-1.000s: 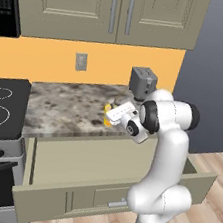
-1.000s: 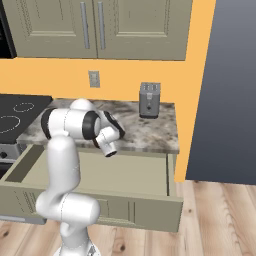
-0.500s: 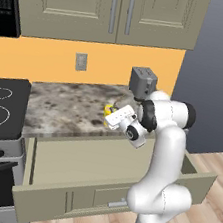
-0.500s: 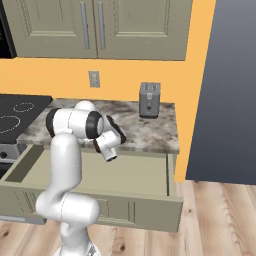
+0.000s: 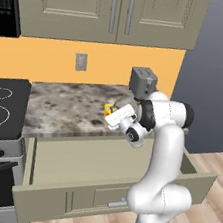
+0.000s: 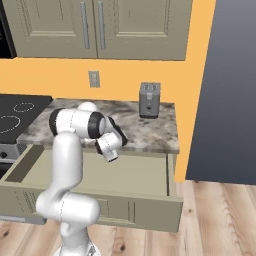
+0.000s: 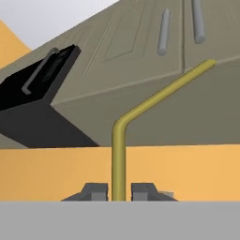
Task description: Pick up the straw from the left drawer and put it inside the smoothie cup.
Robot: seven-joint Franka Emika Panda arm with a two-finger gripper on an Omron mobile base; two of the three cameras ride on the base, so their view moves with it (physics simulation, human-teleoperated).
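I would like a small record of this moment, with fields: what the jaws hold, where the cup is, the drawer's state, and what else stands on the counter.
gripper: jaws shut on the straw, which rises between them and bends to one side
smoothie cup: on the counter, just behind the hand, partly hidden by it
left drawer: pulled open below the counter
toaster: at the back of the counter, near the wall
task state: straw not yet in the cup
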